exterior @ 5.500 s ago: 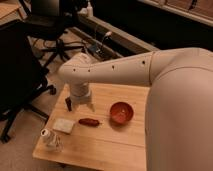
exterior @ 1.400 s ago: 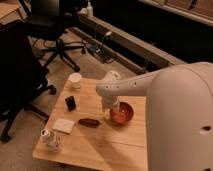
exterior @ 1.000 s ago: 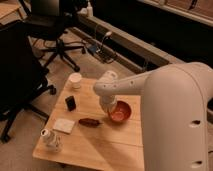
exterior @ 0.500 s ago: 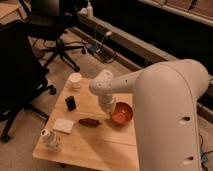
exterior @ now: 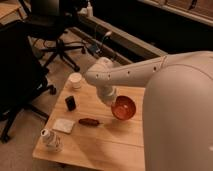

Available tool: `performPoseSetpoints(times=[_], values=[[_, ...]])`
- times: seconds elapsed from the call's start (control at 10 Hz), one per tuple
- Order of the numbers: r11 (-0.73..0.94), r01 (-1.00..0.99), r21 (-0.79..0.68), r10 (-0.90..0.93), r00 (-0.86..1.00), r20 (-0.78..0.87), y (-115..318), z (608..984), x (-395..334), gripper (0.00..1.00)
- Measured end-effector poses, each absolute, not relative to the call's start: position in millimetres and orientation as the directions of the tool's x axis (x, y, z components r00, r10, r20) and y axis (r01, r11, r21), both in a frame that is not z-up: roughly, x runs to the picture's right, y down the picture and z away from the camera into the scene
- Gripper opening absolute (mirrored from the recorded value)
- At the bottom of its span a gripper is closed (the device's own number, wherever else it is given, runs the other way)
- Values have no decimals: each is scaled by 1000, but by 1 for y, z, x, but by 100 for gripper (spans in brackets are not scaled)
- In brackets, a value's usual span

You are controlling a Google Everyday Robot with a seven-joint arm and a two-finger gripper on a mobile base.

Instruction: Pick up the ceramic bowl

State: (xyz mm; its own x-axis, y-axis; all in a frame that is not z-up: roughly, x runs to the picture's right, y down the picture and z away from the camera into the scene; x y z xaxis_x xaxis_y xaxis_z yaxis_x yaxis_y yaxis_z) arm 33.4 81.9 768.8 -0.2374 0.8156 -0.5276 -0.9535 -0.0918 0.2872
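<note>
The ceramic bowl [exterior: 125, 108] is a glossy red-orange shallow bowl above the right middle of the wooden table [exterior: 100, 145]. It is tilted, with its inside turned toward the camera. My gripper [exterior: 113, 100] comes down from the white arm [exterior: 130, 75] and is at the bowl's left rim, shut on it. The fingertips are partly hidden behind the wrist and the bowl.
A small white cup [exterior: 75, 80] stands at the table's far left corner. A black object [exterior: 70, 103], a white flat pad [exterior: 63, 125], a brown oblong item [exterior: 89, 121] and a small white bottle [exterior: 51, 140] lie on the left half. Office chairs [exterior: 55, 30] stand beyond.
The arm has swung from the table's left side over to the bowl. The gripper has closed on the bowl's left rim, and the bowl is now held tilted, clear of the table.
</note>
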Motion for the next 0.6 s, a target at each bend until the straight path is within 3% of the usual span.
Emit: performPoseSetpoints(times=[0.6], values=[[-225, -955, 195, 807, -295, -512, 71, 743, 20, 0]])
